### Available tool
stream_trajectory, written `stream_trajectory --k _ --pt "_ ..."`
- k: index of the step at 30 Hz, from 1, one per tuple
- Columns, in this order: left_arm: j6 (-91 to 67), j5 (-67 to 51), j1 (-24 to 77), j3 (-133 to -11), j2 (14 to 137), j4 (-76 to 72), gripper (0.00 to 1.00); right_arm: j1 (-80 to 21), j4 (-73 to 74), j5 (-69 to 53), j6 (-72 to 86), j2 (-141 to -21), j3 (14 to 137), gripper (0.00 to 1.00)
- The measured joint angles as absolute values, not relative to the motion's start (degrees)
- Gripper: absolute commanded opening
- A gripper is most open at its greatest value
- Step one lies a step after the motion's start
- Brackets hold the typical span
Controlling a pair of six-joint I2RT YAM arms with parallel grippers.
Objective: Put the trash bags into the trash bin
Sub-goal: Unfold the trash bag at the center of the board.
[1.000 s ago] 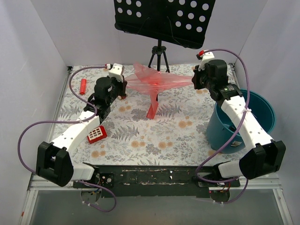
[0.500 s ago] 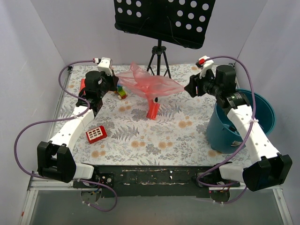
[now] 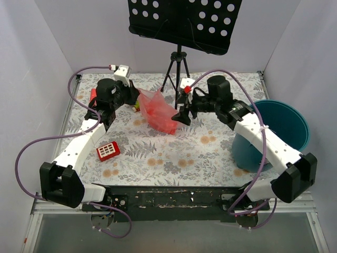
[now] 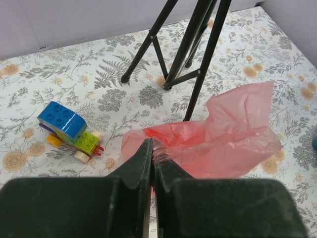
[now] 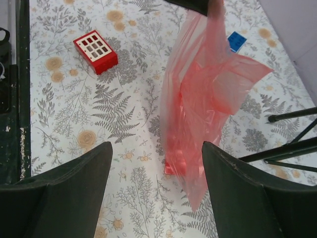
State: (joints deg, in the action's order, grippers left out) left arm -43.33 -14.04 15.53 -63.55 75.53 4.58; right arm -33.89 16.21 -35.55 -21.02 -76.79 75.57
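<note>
One arm alone holds the trash bag [image 3: 158,112] now, near the far edge: my left gripper [image 4: 152,148] pinches its top, my right gripper [image 3: 181,115] has let go and sits open beside it, and the trash bin [image 3: 288,124] waits at the right edge.

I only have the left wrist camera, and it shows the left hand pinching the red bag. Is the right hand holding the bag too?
Observer: No. The right hand is open with its fingers spread wide. The trash bag hangs in front of it from the left hand alone.
Operator: Okay, and where is the bin?
Observer: The trash bin stands upright at the right side of the table, apart from the bag and to the right of it.
</note>
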Motion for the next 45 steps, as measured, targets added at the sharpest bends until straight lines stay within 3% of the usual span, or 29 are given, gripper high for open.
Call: stream_trajectory --k 7,8,9,13,14,29,45 --pt "-43.51 -15.38 15.55 -65.84 74.96 5.30 0.00 -36.75 11.77 -32.77 -20.88 -85.36 75.68 0.81" --pt "-43.55 -15.55 15.53 -66.00 74.83 5.37 0.00 -36.80 10.94 -32.45 -20.62 -86.65 75.83 0.76" --pt "-43.66 -15.70 15.53 -66.11 74.70 5.43 0.00 -36.86 10.09 -31.86 -20.25 -87.90 76.14 0.67" --pt "-43.44 -15.90 15.53 -66.13 74.24 5.69 0.00 -37.30 6.92 -27.64 -18.79 -92.38 78.02 0.08" --pt "-43.13 -15.88 15.55 -66.13 74.13 5.80 0.00 -37.30 6.24 -26.35 -18.41 -92.97 78.39 0.01" --pt "-34.81 -5.19 15.31 -63.33 71.16 8.38 0.00 -24.86 7.11 -12.25 -14.90 -80.86 73.73 0.01" --pt "-32.51 -3.33 16.36 -63.33 71.16 8.88 0.00 -23.16 7.09 0.40 -14.50 -80.16 72.20 0.01"
